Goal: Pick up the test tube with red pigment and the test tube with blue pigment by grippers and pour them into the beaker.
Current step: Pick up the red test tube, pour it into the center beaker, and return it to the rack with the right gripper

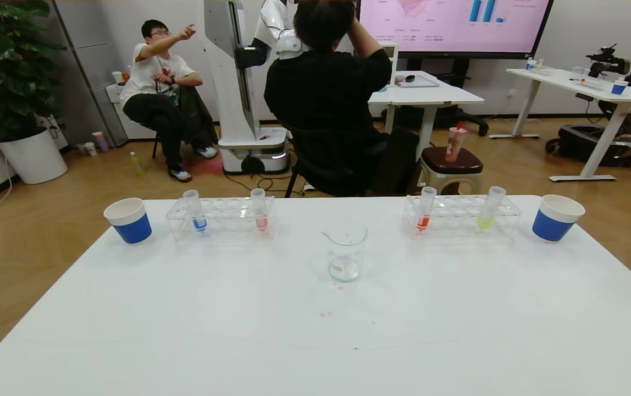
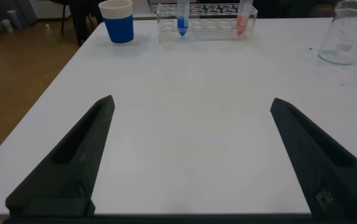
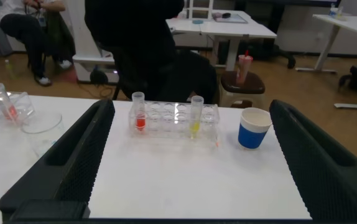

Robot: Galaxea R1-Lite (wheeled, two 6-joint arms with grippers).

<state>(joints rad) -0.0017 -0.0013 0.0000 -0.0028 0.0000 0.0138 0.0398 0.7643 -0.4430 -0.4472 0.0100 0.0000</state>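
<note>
Both black two-finger grippers, left [image 2: 191, 162] and right [image 3: 188, 162], are hovering spread wide and empty, nothing poured, while the clear plastic tubes of blue liquid [image 1: 197, 212] and vivid red-orange liquid [image 1: 425, 210] are standing racked behind the small clear glass beaker [image 1: 344, 250]

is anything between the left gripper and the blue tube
Nothing visible. The open left gripper faces bare table up to the rack holding the test tube with blue pigment.

Racked tubes [image 1: 199, 210] [image 1: 424, 209] flanking upright beaker [image 1: 345, 250]
</note>
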